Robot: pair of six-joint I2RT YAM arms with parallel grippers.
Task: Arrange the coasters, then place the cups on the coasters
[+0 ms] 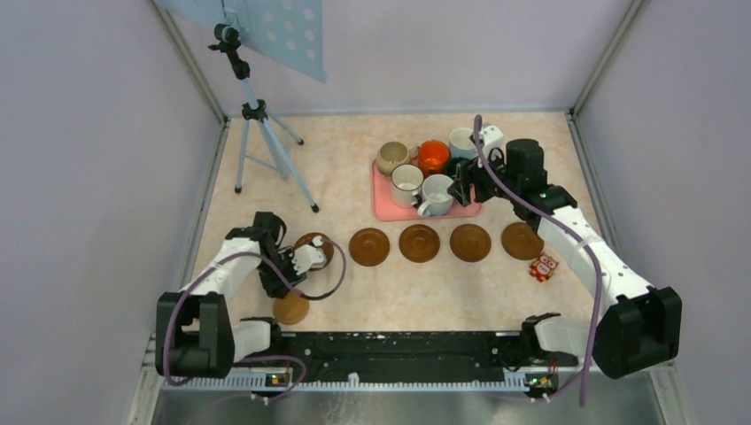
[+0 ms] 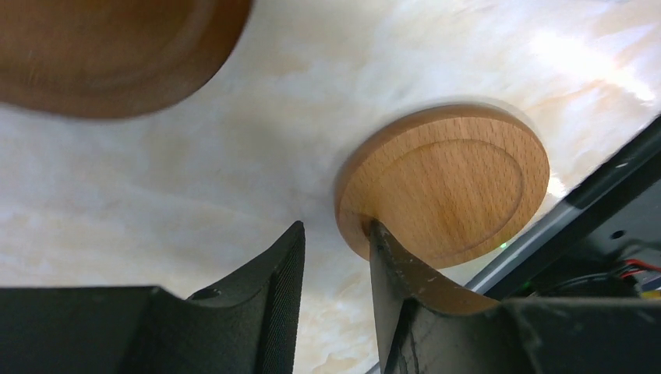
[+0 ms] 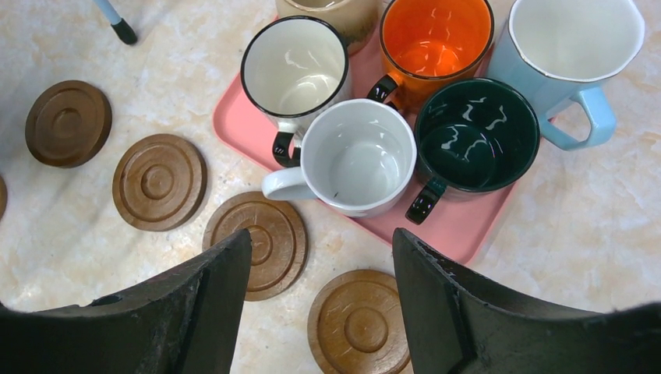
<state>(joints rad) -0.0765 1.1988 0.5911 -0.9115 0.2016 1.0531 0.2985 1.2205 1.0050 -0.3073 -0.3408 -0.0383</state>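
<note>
Tan wooden round coaster [image 2: 456, 183] lies flat on the counter [image 2: 195, 179], at the left tool [image 2: 337, 227].
Jaws partly closed, gripping its rim. Stiff, light, thin disc; likely best pinched across its rim. Right tool [image 3: 321, 234] open above the ceramic mugs [image 3: 358, 156].

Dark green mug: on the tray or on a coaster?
On the pink tray: the dark green mug stands upright, its base directly on it.

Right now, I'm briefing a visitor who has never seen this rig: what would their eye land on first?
Mugs crowd a pink tray at the far centre-right, the orange mug brightest, the open right gripper above them. Nearer, dark brown coasters line up in a row, and the left gripper sits against a tan wooden coaster.
</note>
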